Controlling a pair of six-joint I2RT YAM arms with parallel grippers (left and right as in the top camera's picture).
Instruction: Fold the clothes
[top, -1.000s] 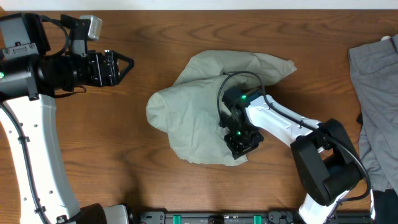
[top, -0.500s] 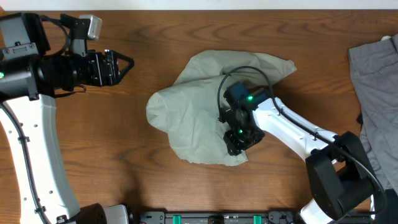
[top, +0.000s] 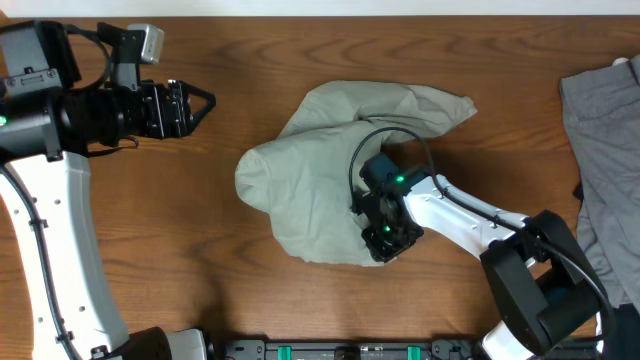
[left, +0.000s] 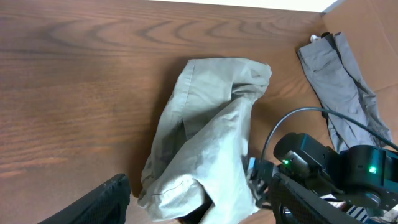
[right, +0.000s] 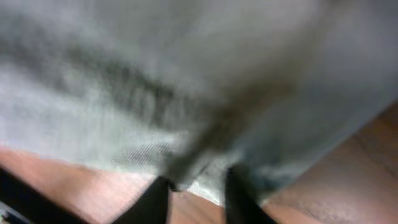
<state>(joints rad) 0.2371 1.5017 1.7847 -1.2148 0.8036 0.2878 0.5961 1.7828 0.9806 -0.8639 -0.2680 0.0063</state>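
Brown desk (top: 300, 60) carrying the shorts (top: 310, 190) as a rumpled heap at its middle, showing no neat fold; judging folding as barely beginning. Closing the right tool at their near edge; holding the left tool (top: 205, 100) open, far left, apart from the cloth.

The shorts (top: 310, 200) are matt, wrinkled cloth; the table (top: 150, 260) is smooth, faintly glossy grained wood.

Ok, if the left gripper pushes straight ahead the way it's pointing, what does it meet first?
The khaki-green shorts: the left gripper, jaws open, points across bare table toward their upper-left edge. Its height above the wood is unclear, so it might pass just over the fabric.
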